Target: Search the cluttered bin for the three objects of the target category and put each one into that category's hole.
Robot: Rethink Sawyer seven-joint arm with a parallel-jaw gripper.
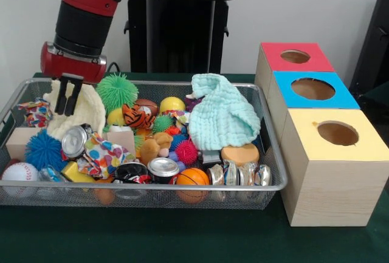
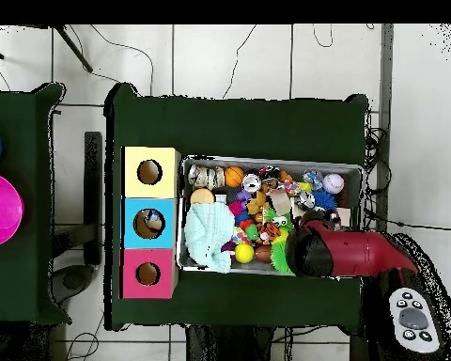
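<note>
- The red and black robot arm point(image 1: 82, 17) comes down from above at the left part of the front view, over the far left corner of the wide silver wire-mesh bin point(image 1: 276, 153).
- Its gripper point(image 1: 67, 102) has two black fingers point(image 1: 61, 100) that hang close together with only a narrow gap between them. They hold nothing and sit just in front of a cream-coloured cloth point(image 1: 91, 114).
- In the overhead view the arm point(image 2: 347, 256) covers the bin's point(image 2: 180, 211) lower right corner, and the gripper itself is hidden under it.
- The bin is full of mixed things: a spiky green ball point(image 1: 117, 91), a spiky blue ball point(image 1: 43, 149), a white baseball point(image 1: 19, 172), a small orange basketball point(image 1: 192, 177), a tiger-striped soft toy point(image 1: 137, 116) and shiny silver drink cans point(image 1: 75, 140).
- A pale green knitted cloth point(image 1: 222, 114) lies at the right part of the bin.
- I cannot find with certainty any see-through plastic bottle in the clutter.
- The round hole point(image 1: 295, 56) in the red top of the pale wooden box point(image 1: 264, 71) is at the right of the bin, in the farthest of three boxes. The blue-topped box point(image 1: 313, 88) is next, and the yellow-topped box point(image 1: 335, 135) is nearest.
- All stand on the dark green table point(image 1: 182, 239).
</note>
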